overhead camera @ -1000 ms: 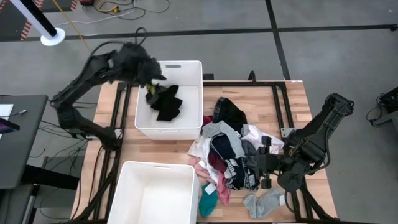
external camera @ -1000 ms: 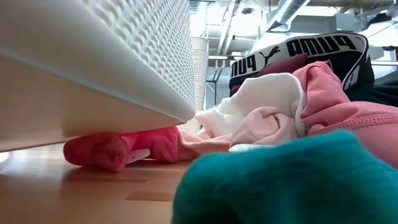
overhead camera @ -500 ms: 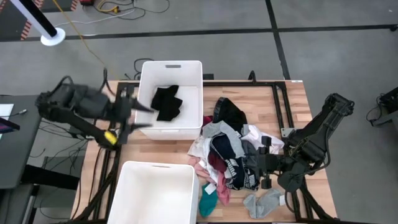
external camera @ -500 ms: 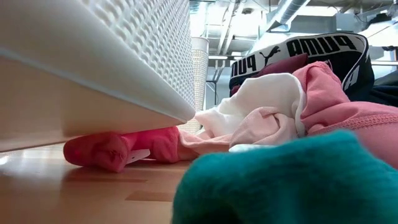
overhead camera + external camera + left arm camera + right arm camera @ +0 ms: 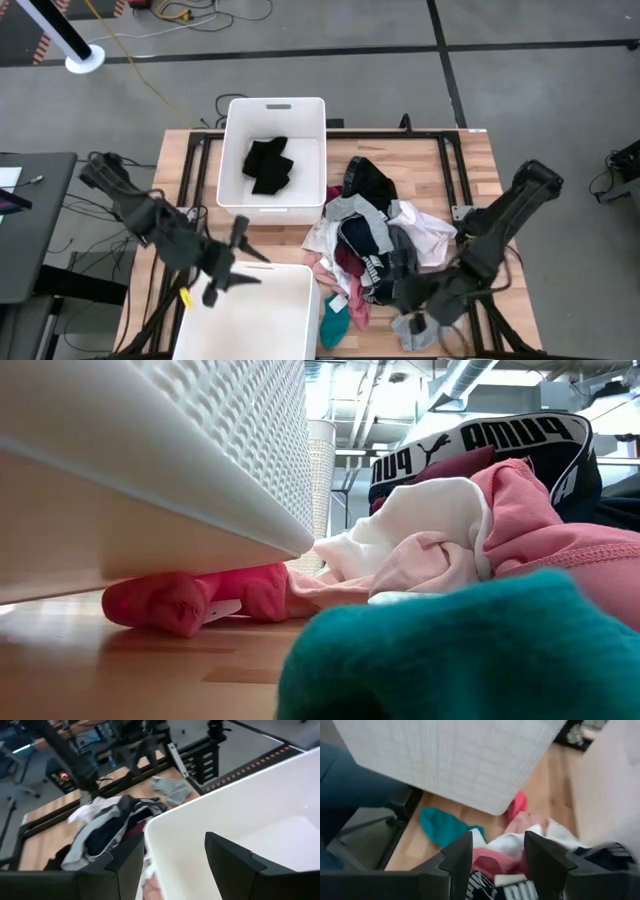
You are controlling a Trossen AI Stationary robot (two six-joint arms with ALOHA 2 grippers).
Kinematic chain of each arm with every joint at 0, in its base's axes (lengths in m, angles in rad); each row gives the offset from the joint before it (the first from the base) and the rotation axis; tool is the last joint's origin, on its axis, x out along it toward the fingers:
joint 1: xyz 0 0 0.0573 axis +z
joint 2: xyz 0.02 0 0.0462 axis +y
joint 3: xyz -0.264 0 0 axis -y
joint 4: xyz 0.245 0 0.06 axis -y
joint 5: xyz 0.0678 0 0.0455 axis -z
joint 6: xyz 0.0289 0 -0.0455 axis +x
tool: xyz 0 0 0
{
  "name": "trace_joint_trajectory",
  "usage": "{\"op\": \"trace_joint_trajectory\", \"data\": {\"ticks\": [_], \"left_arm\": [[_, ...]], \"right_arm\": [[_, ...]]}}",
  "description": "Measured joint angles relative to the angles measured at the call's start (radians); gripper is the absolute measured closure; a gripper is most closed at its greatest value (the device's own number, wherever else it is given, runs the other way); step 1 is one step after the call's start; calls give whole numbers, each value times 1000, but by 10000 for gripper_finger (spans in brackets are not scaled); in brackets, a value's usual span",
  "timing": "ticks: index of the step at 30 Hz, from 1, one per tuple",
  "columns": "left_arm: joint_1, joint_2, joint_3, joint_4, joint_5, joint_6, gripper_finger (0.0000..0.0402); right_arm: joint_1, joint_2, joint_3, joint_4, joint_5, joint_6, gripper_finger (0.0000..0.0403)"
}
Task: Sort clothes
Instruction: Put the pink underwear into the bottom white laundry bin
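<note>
Clothes (image 5: pixel 375 240): a mixed heap of small garments on the wooden surface (image 5: pixel 470 165), lying just beside the right wall of the far white bin (image 5: pixel 273 155), which serves as the landmark below.

- Black garment (image 5: pixel 268 165): lies inside the far bin, on its floor, apart from the heap.
- Heap contents, seen from above: black, white, grey, navy, maroon and pink pieces tangled together; a waistband with white lettering (image 5: pixel 480 440) shows at the top of the pile in the low view.
- Teal piece (image 5: pixel 335 322): at the heap's edge farthest from the far bin, beside the right wall of the near white bin (image 5: pixel 250 315).
- Grey sock (image 5: pixel 425 325): on the surface, beyond the heap from the far bin, near the surface's front edge.
- Pink garment (image 5: pixel 190 600): in the low view, tucked under the rim of a white bin, resting on the wood.

Left pincer (image 5: pixel 228 270): well away from the far bin, over the rim of the near bin, which looks empty. Fingers (image 5: pixel 230 865) stand apart with nothing between them.

Right pincer (image 5: pixel 420 318): on the far side of the heap from the far bin, high over the grey sock and the heap's edge. Fingers (image 5: pixel 547 865) stand apart; nothing shows gripped between them. Its wrist view looks across pink, white and teal pieces toward a bin wall.
</note>
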Motion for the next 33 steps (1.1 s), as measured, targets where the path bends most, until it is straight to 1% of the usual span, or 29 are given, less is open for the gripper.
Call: {"op": "trace_joint_trajectory", "data": {"ticks": [4,9,13,24,26,28,31,33], "left_arm": [[-34,46,-25,55,0,5,197],[-64,94,-26,86,0,16,198],[-84,95,-26,111,1,19,198],[-99,95,-26,123,12,17,198],[-99,95,-26,123,11,16,198],[-99,95,-26,122,11,16,198],[-99,95,-26,122,11,16,198],[-99,95,-26,122,11,16,198]], "right_arm": [[-40,85,0,-1,-31,-5,210],[-88,185,0,-4,-87,-6,219],[-125,251,0,-11,-148,-6,228],[-197,368,0,-23,-156,-24,249],[-204,380,0,-22,-156,-25,261],[-209,390,0,-22,-155,-32,283],[-207,389,0,-19,-155,-52,330],[-207,382,0,-19,-155,-66,368]]}}
